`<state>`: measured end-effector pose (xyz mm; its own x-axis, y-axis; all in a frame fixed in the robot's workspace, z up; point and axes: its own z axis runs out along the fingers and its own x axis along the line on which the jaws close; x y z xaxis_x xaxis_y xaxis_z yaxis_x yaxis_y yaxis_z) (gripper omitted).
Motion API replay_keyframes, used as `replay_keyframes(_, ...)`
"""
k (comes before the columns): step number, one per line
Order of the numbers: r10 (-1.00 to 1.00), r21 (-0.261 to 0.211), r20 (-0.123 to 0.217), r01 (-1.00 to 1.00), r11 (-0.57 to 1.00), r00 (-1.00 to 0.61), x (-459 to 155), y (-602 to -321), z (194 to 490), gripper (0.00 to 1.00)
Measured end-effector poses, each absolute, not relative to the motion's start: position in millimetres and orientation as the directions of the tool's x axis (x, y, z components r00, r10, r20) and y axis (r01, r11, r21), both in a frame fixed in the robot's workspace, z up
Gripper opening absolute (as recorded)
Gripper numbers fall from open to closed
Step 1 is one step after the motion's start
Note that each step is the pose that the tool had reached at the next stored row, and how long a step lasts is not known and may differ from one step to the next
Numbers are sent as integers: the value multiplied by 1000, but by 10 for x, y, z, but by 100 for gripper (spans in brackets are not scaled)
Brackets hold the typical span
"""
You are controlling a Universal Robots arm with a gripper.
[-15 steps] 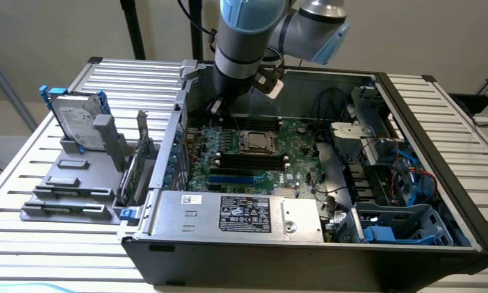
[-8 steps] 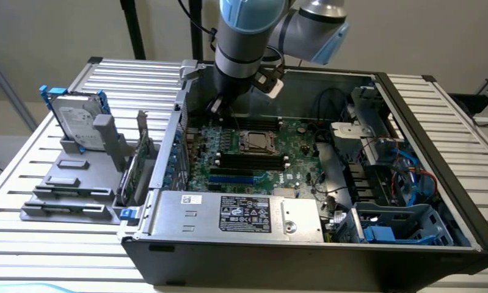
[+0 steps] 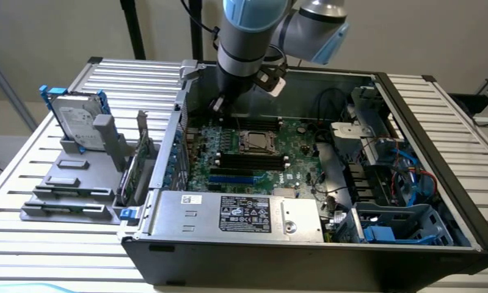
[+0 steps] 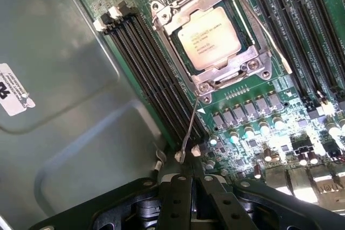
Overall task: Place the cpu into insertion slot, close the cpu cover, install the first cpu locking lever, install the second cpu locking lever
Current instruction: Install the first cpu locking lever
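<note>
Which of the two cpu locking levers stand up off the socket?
Both: the lever rising from the cpu cover's corner toward the shut fingers, and the other lever, partly raised, its free end clear of the cover.

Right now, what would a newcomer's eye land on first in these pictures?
The robot arm reaching down into the open computer case, on the exterior view's left of the board. In the wrist view, the pale chip sits framed by its silvery cover, and a thin lever runs from it to the shut gripper.
</note>
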<state>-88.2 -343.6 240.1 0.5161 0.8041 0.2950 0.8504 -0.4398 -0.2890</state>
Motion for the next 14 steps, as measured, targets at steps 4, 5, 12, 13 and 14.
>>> replay_keyframes(4, 803, -290, 297, 850, -440, 517, -786, -3434, 2401, 11)
replay_keyframes(5, 803, -290, 296, 850, -440, 517, -764, -3435, 2401, 11)
replay_keyframes(12, 803, -292, 295, 849, -440, 518, -539, -3435, 2393, 11)
replay_keyframes(13, 803, -292, 295, 849, -440, 518, -515, -3435, 2392, 11)
replay_keyframes(14, 803, -292, 295, 849, -440, 518, -498, -3435, 2390, 11)
